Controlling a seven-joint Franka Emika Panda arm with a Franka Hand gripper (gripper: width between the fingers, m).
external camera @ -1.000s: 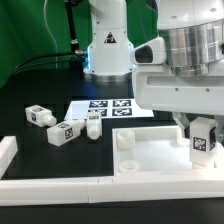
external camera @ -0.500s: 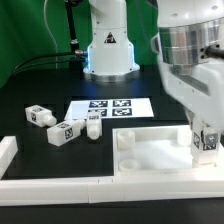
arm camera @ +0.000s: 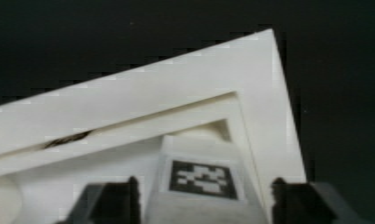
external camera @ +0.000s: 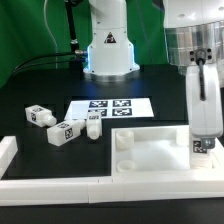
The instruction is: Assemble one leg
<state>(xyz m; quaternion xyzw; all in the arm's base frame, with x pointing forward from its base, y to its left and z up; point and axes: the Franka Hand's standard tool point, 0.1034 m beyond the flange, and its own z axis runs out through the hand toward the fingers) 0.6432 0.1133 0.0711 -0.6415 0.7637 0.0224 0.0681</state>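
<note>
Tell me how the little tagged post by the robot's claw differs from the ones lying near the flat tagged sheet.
The leg at the gripper stands upright on the white panel; the loose legs lie on their sides on the black table. The gripper's fingers flank that leg; nothing touches the loose legs. All are white posts with square markers.

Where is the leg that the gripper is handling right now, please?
The leg is at the exterior view's right, between the fingers of the gripper, at the near right corner of the white panel.

You get a low exterior view across the table's near edge; your wrist view looks close down onto the shared panel (external camera: 155,155) corner (arm camera: 237,80).
</note>
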